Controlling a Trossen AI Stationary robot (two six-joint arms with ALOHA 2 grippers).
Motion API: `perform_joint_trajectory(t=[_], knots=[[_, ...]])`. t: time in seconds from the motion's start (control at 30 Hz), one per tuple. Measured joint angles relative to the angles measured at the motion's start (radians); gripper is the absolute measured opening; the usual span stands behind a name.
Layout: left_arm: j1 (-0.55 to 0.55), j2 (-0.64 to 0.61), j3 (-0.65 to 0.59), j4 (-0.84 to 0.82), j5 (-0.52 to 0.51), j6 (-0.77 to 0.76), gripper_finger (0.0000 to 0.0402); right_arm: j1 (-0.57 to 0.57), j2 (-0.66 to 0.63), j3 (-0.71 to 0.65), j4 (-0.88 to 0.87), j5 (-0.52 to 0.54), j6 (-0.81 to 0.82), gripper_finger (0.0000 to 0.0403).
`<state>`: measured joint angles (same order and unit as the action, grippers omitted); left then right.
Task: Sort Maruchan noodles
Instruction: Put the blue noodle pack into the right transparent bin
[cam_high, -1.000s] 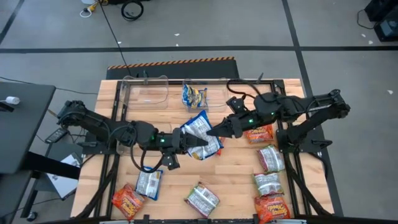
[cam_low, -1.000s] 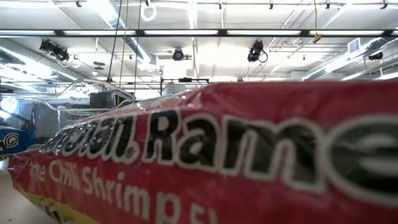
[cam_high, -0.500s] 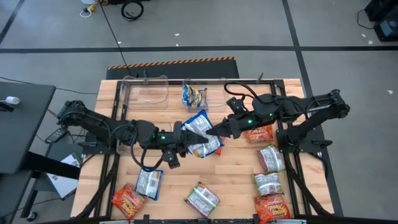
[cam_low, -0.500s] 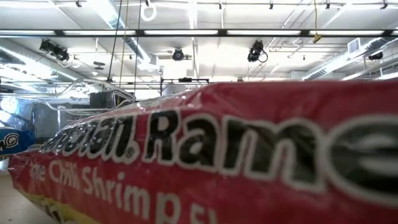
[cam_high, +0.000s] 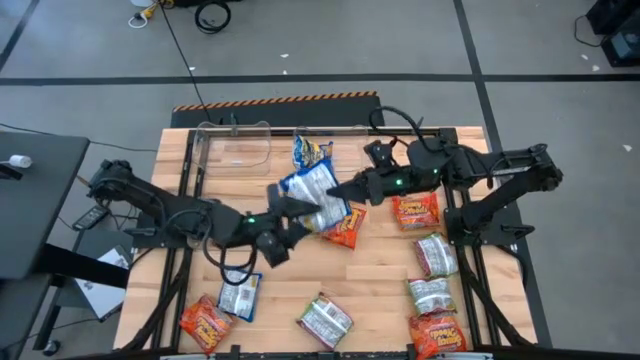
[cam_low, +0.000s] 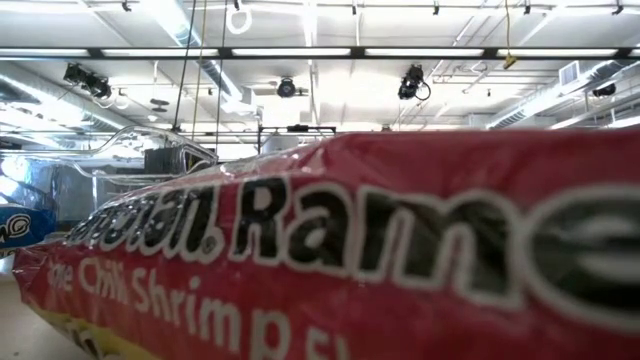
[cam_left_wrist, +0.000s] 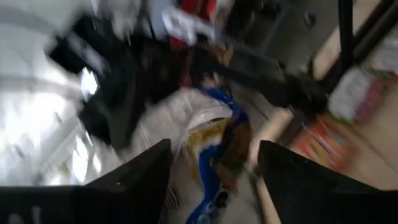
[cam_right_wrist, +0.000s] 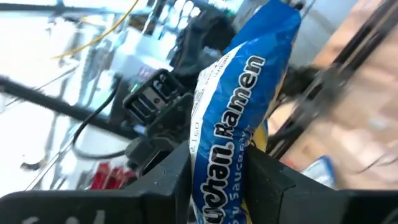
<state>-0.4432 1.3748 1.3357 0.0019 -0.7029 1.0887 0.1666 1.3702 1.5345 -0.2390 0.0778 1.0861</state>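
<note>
A blue-and-yellow Maruchan noodles packet (cam_high: 310, 188) hangs above the middle of the table, with my right gripper (cam_high: 337, 190) shut on it from the right. My left gripper (cam_high: 296, 213) stands open just left of the packet, touching nothing; its wrist view shows the packet (cam_left_wrist: 208, 134) ahead of its spread fingers. An orange-red packet (cam_high: 345, 227) lies flat on the table below. Another blue packet (cam_high: 312, 152) lies in a clear bin (cam_high: 235, 150) at the far edge. My right gripper pinches the blue packet's end (cam_right_wrist: 217, 168) nearest the table's right between its two fingers. The fingers (cam_right_wrist: 273, 180) reach in level from the right. The packet is held roughly flat, slightly tilted, lifted clear of the table and of the orange-red packet below.
Loose packets lie at the right (cam_high: 415, 210) (cam_high: 435, 255) (cam_high: 430, 293) and along the near edge (cam_high: 437, 333) (cam_high: 325, 320) (cam_high: 240, 295) (cam_high: 205, 320). A red packet (cam_low: 350, 250) fills the low view, close to that camera.
My left gripper has opened, let go of the blue packet, rolled and drawn back a little toward the left. My right gripper has taken hold of the packet and carried it toward the far edge. The orange-red packet beneath now shows.
</note>
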Motion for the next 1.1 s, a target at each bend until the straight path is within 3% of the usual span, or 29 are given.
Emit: perform_joint_trajectory(t=[0.27,0.4,0.6,0.73,0.87,1.1], knots=[[-0.181,-0.157,0.000,-0.235,-0.337,-0.277,0.0272,-0.089,0.002,0.002,-0.199,0.157,-0.090,0.0125],[-0.285,-0.230,-0.001,-0.387,-0.463,-0.593,0.0272,-0.175,0.050,0.002,-0.423,0.288,-0.128,0.0120],[-0.344,-0.319,-0.001,-0.668,-0.483,-1.169,0.0272,-0.342,0.203,0.001,-0.544,0.293,-0.145,0.0099],[-0.322,-0.356,0.000,-0.794,-0.488,-1.401,0.0272,-0.438,0.321,0.001,-0.554,0.252,-0.187,0.0093],[-0.278,-0.376,-0.001,-0.865,-0.486,-1.496,0.0272,-0.511,0.393,0.001,-0.575,0.221,-0.252,0.0093],[-0.124,-0.389,-0.001,-0.898,-0.474,-1.505,0.0272,-0.608,0.452,0.002,-0.588,0.267,-0.403,0.0093]])
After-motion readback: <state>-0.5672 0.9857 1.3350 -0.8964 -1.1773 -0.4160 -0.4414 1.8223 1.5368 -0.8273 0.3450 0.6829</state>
